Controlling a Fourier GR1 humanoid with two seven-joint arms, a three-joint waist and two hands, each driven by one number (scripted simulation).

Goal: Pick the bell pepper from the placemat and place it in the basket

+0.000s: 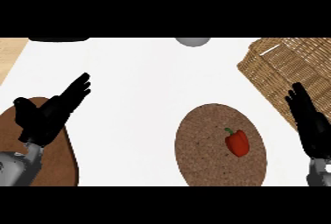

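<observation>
Grey forearms (13, 168), black left hand (43, 119), black right hand (311, 124)

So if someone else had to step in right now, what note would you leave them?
Left hand: open, holding nothing, over the brown mat at the view's left.
Right hand: open, holding nothing, at the right edge by the basket.
Bell pepper: lying on the round placemat, untouched.
Done: nothing yet.
Left: grasp the pepper, probably with the nearer right hand, and put it in the basket.
</observation>
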